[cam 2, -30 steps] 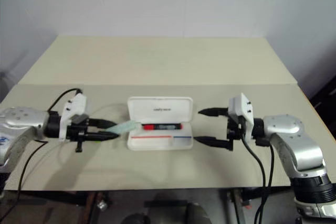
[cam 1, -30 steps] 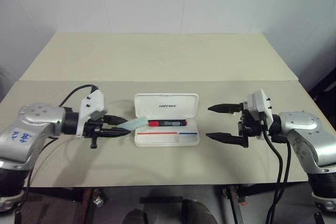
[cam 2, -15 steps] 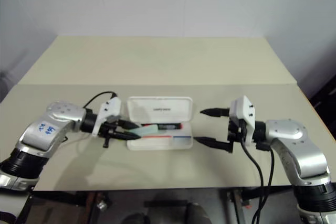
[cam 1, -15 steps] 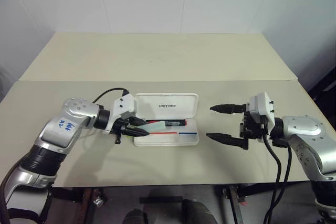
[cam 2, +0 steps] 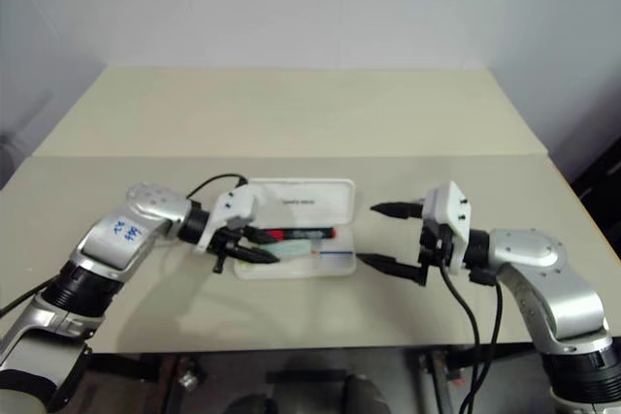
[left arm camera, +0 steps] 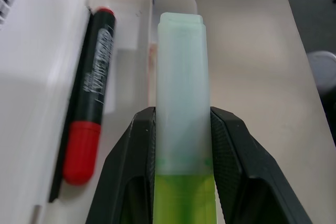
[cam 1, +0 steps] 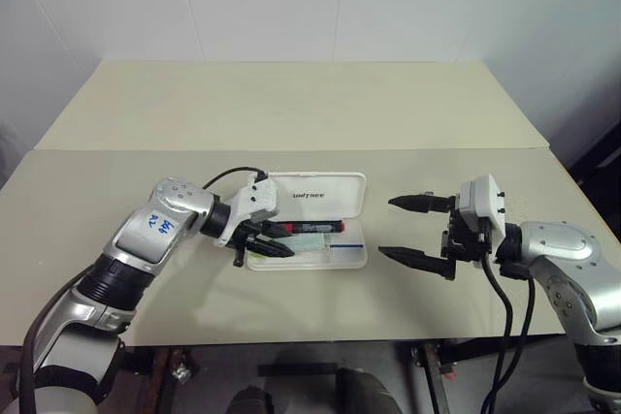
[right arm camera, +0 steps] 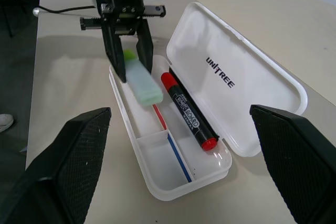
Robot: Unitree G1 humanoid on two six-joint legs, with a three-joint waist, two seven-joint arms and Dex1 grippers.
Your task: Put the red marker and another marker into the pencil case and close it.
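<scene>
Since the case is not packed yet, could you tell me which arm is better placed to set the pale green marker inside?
Left: the left gripper already clamps the pale green translucent marker over the open white plastic pencil case; the right gripper hangs open beside it.

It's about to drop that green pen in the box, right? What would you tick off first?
1. Case lid open: ok.
2. Red marker already lying inside: ok.
3. Green marker gripped by the left tool: ok.
4. Green marker over the case's free lane, beside the red one: ok.
5. Green marker resting on the case floor: cannot tell.
6. Right tool open and apart from the case: ok.
</scene>
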